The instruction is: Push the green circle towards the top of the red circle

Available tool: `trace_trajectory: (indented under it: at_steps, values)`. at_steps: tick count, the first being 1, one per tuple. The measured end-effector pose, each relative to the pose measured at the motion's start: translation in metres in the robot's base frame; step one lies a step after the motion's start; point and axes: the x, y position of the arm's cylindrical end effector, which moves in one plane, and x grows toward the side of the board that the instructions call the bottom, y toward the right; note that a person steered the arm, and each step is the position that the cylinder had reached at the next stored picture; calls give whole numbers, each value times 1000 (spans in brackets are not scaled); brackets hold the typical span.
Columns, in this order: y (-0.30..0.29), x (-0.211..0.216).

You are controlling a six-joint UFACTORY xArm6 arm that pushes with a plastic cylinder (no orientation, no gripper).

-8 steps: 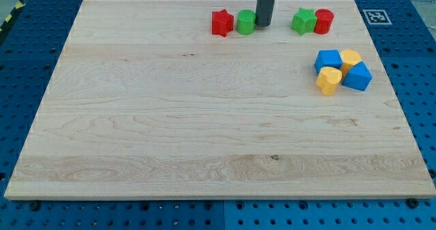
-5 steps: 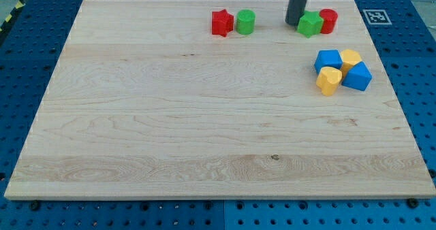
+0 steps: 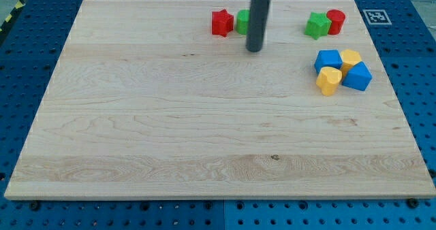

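Note:
The green circle [image 3: 242,22] sits near the view's top, partly hidden behind my rod, with a red star [image 3: 221,22] just left of it. The red circle [image 3: 335,20] sits at the top right, with a green star [image 3: 317,25] against its left side. My tip [image 3: 254,50] rests on the board just below and right of the green circle, apart from it.
A cluster at the right holds a blue block [image 3: 328,60], a yellow block [image 3: 351,58], a blue block [image 3: 358,76] and a yellow heart [image 3: 329,80]. A fiducial marker [image 3: 375,16] is at the board's top right corner.
My rod moved right to the green star, nudged the green star and red circle slightly right, then swung back left and down to below the green circle.

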Motion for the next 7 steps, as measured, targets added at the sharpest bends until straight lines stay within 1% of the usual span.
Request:
trace_trajectory:
  at_steps: [1,2,3,4,5,6,7]
  values:
    - [-13,-34]
    - [-22,-58]
    - [-22,-69]
    - [-32,-64]
    - [-66,-66]
    - [-71,-78]
    - [-59,-85]
